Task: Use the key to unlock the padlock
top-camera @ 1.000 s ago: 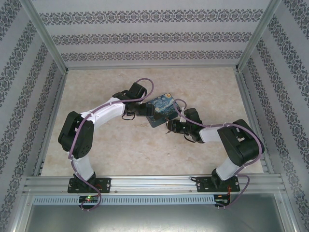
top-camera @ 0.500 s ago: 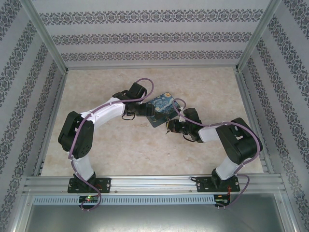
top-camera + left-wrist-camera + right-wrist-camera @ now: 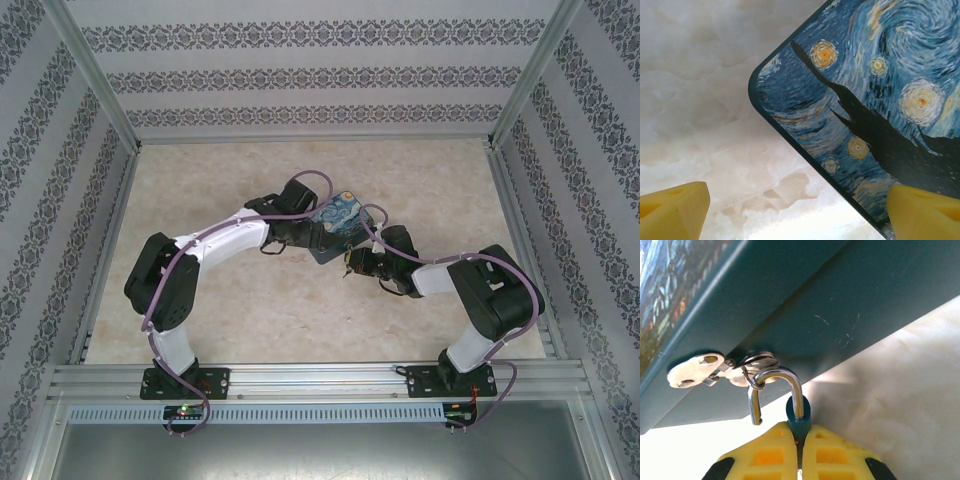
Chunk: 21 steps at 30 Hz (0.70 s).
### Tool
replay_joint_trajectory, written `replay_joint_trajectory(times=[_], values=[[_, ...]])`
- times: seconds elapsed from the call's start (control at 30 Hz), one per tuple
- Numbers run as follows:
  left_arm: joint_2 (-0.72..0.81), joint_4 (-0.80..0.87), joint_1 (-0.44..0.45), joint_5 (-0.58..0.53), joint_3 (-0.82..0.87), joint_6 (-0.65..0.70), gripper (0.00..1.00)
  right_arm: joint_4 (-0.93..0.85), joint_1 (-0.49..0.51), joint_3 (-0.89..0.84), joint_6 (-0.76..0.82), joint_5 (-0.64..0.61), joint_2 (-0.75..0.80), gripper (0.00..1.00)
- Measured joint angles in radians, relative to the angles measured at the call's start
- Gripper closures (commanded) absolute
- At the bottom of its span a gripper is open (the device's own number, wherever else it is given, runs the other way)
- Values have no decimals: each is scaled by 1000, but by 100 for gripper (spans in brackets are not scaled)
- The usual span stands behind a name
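In the right wrist view the padlock [image 3: 799, 414] is a small blue body with a silvery loop. The loop's left end hangs free of the body and the loop is hooked through a metal ring [image 3: 760, 361] on the side of the starry-night box [image 3: 805, 305]. My right gripper [image 3: 799, 434] is shut on the blue body. From above, the right gripper [image 3: 352, 262] sits at the near edge of the box [image 3: 348, 222]. My left gripper [image 3: 316, 236] hangs open over the box's left corner [image 3: 865, 100], its yellow fingers [image 3: 675, 210] wide apart. The key is hidden.
A flat metal latch plate [image 3: 694, 371] joins the ring on the box side. The box lies mid-table on the pale marble top [image 3: 230, 300]. Patterned walls and metal posts [image 3: 95, 80] close in the back and both sides. Purple cables [image 3: 300, 185] loop off both arms.
My left arm has edged slightly right, its gripper still over the box's left corner. The right gripper has barely shifted, still on the padlock.
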<state>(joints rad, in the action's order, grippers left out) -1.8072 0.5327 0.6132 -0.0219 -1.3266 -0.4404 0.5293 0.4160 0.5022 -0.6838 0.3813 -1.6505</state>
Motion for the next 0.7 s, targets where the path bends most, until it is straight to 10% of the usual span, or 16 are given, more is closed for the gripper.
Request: replay_joint_trajectory(times=[0.7], values=[[-4, -40, 46, -88, 17, 6, 9, 68, 0, -28, -233, -35, 9, 100]])
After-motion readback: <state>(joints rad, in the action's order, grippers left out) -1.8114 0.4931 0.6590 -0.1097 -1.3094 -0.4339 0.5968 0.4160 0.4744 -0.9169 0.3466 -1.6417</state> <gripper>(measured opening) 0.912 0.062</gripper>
